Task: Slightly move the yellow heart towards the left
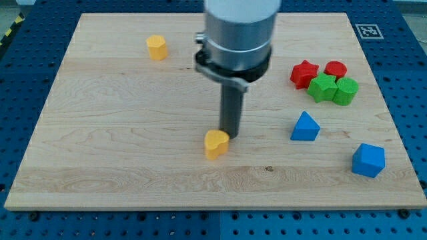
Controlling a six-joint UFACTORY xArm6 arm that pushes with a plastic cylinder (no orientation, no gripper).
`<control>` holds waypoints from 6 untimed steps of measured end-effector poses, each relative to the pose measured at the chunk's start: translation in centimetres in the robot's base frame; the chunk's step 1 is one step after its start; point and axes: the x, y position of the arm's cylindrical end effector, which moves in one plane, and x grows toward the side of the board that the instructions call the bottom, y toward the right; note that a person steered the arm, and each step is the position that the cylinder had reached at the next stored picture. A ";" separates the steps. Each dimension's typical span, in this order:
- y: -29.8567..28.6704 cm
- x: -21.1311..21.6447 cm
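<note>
The yellow heart (215, 143) lies on the wooden board (120, 133) a little below the middle of the view. My tip (232, 136) stands just to the right of the heart, touching or nearly touching its upper right side. The dark rod rises from there to the grey arm body at the view's top.
A yellow hexagon block (157, 47) sits at the upper left. At the right are a red star (304, 73), a red round block (335, 69), a green star (323, 88) and a green block (346, 91) in a cluster. A blue triangle (305, 127) and a blue block (368, 160) lie lower right.
</note>
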 end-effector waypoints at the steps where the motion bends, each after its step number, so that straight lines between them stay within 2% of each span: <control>1: 0.4 0.3; 2: 3.3 1.4; 3: 3.0 3.8; 5: -5.1 3.9; 6: -6.4 3.8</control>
